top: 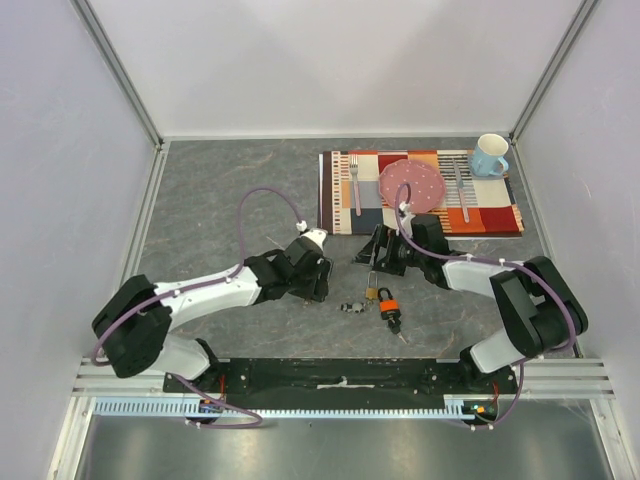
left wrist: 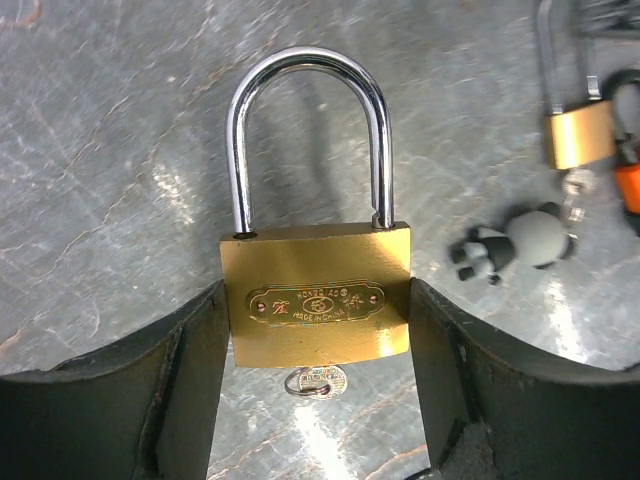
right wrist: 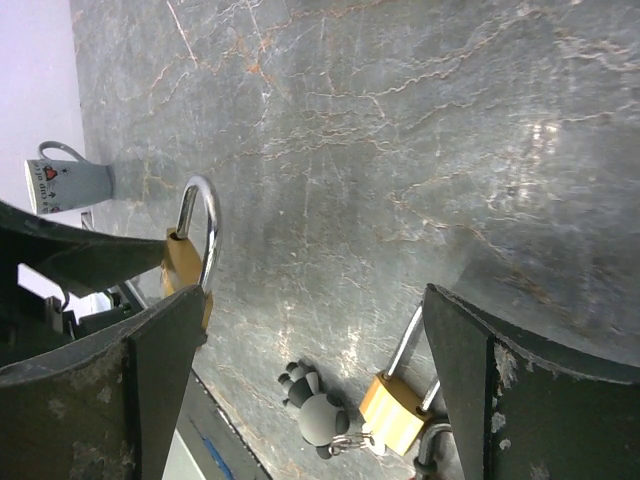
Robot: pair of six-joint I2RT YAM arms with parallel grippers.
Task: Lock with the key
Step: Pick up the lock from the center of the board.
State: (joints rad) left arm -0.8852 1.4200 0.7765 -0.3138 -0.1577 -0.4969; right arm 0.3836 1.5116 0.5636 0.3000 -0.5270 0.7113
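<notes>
My left gripper (left wrist: 318, 305) is shut on the body of a large brass padlock (left wrist: 318, 295), whose steel shackle (left wrist: 308, 120) points away from the wrist. A key with a small ring (left wrist: 314, 381) sticks out of its underside. My right gripper (right wrist: 310, 380) is open and empty, just above the table. Below it lie a small brass padlock (right wrist: 395, 415) and a grey panda keychain (right wrist: 318, 410). The top view shows the left gripper (top: 312, 275), the right gripper (top: 375, 255), the small padlock (top: 372, 291), the panda (top: 352, 306) and an orange padlock (top: 388, 304).
A striped placemat (top: 495, 215) at the back right carries a pink plate (top: 412, 183), a fork (top: 354, 185) and another piece of cutlery (top: 460, 180). A blue mug (top: 490, 155) stands at its far corner. White walls enclose the grey table.
</notes>
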